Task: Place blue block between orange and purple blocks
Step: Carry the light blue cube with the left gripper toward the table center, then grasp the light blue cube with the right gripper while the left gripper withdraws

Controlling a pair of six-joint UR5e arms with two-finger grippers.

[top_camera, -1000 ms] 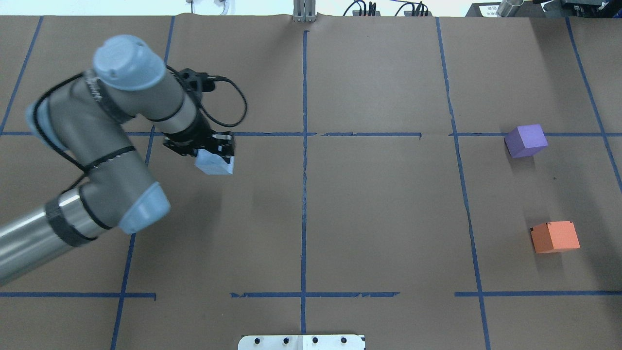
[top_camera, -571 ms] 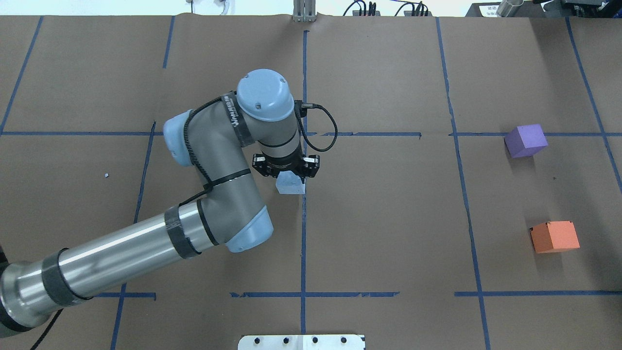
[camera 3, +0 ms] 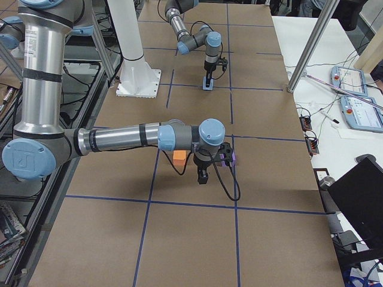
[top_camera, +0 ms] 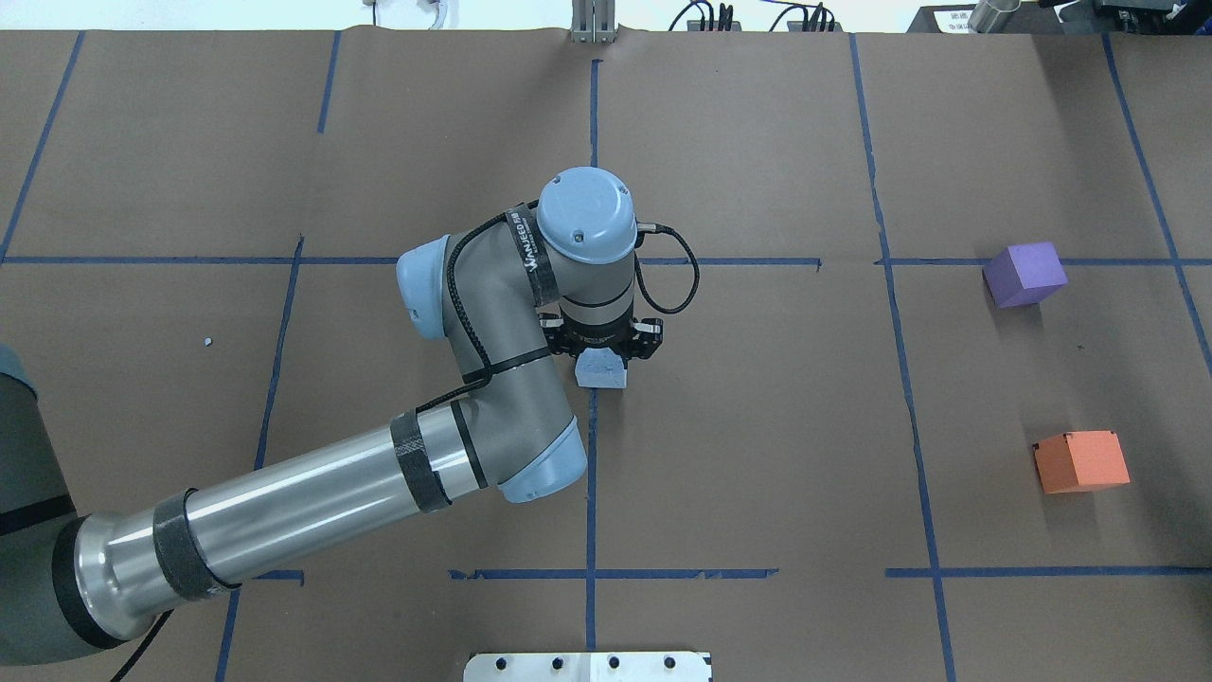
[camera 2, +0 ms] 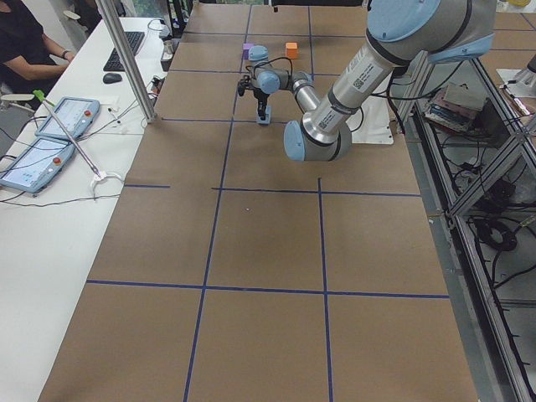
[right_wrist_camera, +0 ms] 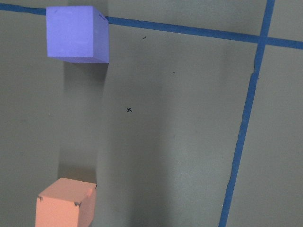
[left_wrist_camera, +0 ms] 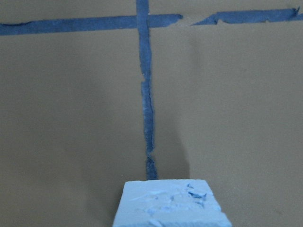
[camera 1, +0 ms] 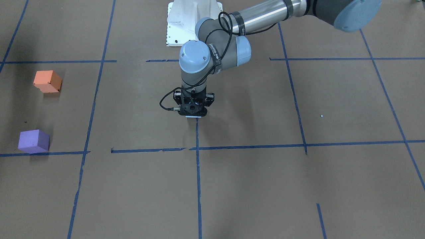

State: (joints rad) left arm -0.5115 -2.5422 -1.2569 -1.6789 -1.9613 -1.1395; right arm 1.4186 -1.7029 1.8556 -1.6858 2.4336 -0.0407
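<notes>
My left gripper (top_camera: 603,363) is opening around the pale blue block (top_camera: 602,370), low over the table's centre tape line; I cannot tell if it touches the paper. The block fills the bottom of the left wrist view (left_wrist_camera: 170,204). The purple block (top_camera: 1024,274) and the orange block (top_camera: 1081,461) sit far to the right, with a gap between them. Both show in the right wrist view: purple block (right_wrist_camera: 77,34), orange block (right_wrist_camera: 66,208). My right gripper (camera 3: 202,176) hangs over those two blocks; I cannot tell whether it is open or shut.
Brown paper with blue tape lines (top_camera: 592,474) covers the table. The white robot base plate (top_camera: 587,666) sits at the near edge. A side table with tablets (camera 2: 59,117) and a post (camera 2: 126,59) stands on the far side.
My left arm has swung to the right, carrying the blue block from the left part of the table to the centre line.
</notes>
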